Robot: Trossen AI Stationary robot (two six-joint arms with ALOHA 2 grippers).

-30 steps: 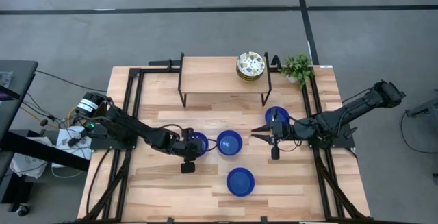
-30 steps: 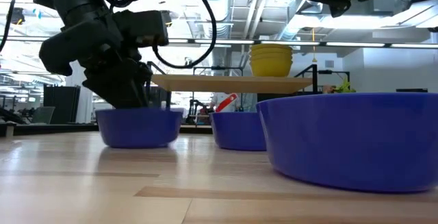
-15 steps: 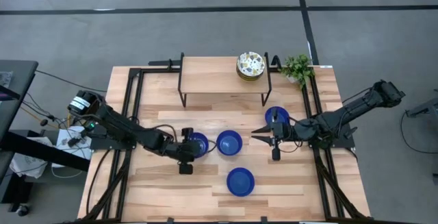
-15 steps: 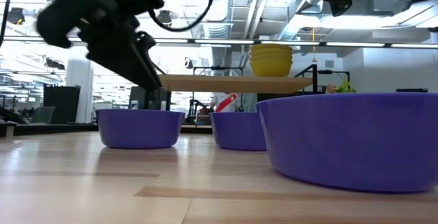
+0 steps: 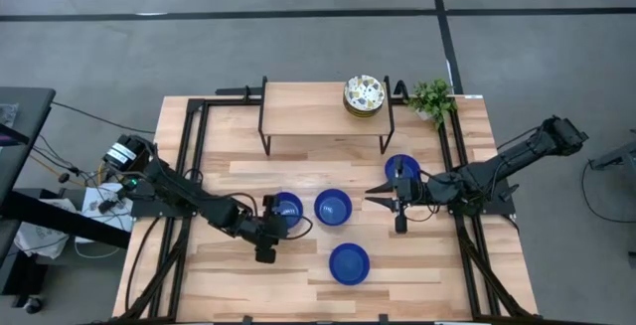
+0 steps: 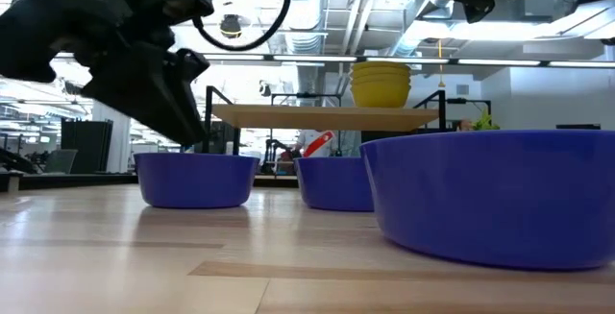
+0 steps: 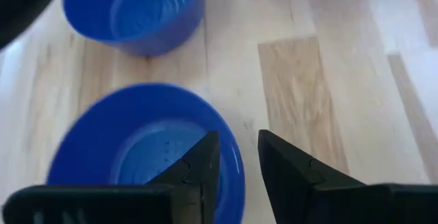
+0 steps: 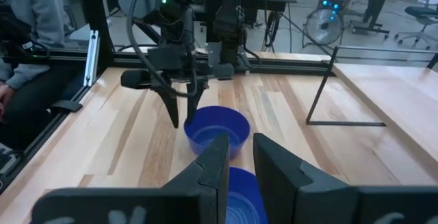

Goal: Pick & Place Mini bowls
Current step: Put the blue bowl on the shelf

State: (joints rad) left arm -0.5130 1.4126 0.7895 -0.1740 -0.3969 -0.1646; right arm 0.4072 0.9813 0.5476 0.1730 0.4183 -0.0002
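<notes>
Four cobalt blue mini bowls stand on the table on their bases: one [image 5: 287, 207] left of centre, one [image 5: 333, 207] beside it, one [image 5: 349, 263] nearer the front edge, one [image 5: 401, 169] under my right arm. A stack of patterned mini bowls [image 5: 364, 94] sits on the shelf's right end. My left gripper [image 5: 276, 224] is open just above the near-left rim of the left bowl [image 7: 137, 148]; the rim shows between its fingertips [image 7: 238, 157], untouched as far as I can see. My right gripper [image 5: 369, 196] hovers with a narrow gap and nothing in it [image 8: 241, 157].
A low wooden shelf [image 5: 323, 106] on black legs stands at the far middle. A small green plant [image 5: 431, 97] grows at the far right corner. Black rails [image 5: 189, 166] run along both sides. Bare wood [image 5: 238, 275] lies at the near left.
My left gripper has drawn back from the left blue bowl toward the table's near-left and risen a little, rolling slightly as it went. Its fingers, down at the bowl a second ago, now stand above the rim. The bowl has stayed in place.
</notes>
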